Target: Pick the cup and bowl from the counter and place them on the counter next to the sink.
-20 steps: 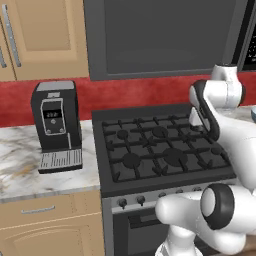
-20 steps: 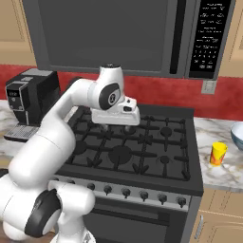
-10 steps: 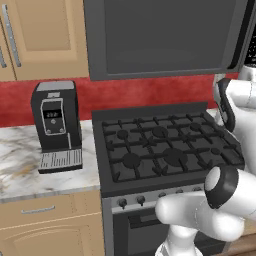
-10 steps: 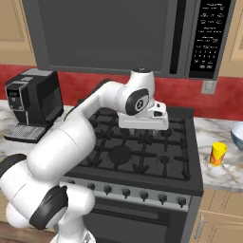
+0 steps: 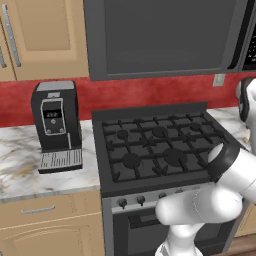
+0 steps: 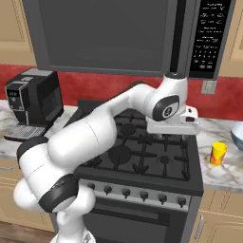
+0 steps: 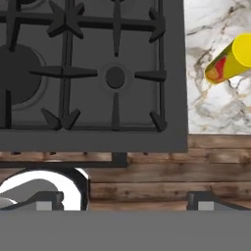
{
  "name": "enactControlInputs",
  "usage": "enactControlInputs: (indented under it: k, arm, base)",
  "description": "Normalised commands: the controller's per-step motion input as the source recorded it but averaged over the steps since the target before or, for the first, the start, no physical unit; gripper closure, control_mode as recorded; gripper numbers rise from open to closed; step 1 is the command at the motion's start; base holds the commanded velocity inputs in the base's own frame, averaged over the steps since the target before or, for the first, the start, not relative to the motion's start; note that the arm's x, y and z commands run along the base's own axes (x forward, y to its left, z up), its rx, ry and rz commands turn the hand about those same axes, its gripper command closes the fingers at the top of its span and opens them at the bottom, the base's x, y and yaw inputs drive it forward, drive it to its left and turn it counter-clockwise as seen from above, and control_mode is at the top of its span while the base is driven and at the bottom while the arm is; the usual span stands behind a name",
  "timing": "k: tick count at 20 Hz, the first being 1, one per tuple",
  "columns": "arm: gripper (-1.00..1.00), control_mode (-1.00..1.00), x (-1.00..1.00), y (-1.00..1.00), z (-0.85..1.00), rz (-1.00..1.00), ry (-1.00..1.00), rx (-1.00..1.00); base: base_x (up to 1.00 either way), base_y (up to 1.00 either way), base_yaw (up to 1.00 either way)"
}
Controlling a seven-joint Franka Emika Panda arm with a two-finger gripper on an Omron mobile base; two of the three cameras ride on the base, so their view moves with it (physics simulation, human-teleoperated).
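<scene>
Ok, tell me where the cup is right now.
In the right base view the cup stands upright on the marble counter, just right of the stove, with the bowl behind it at the frame's right edge.

1. Light is even and bright throughout, with no clear single source.
2. Shadows are soft and faint under the stove grates and beside the coffee machine.
3. Soft glare sits on the robot arm at frame centre.
4. Edges look slightly soft and pixelated; no lens distortion.
</scene>
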Motion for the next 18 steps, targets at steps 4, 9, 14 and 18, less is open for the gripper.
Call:
enactControlInputs:
  k: [4, 9, 14, 18]
  arm:
    - [-1.00, -1.00, 0.00, -0.57, -0.02, 0.00, -0.06, 0.00]
    - [-1.00, -1.00, 0.01, -0.45, 0.00, 0.05, -0.13, 0.02]
    - [-1.00, -1.00, 0.18, -0.27, -0.01, 0.06, -0.13, 0.02]
    - [-1.00, -1.00, 0.16, -0.05, -0.01, 0.08, 0.00, 0.00]
  base:
    - [0.00, 0.00, 0.00]
    - [0.00, 0.00, 0.00]
    - [0.00, 0.00, 0.00]
    - [0.00, 0.00, 0.00]
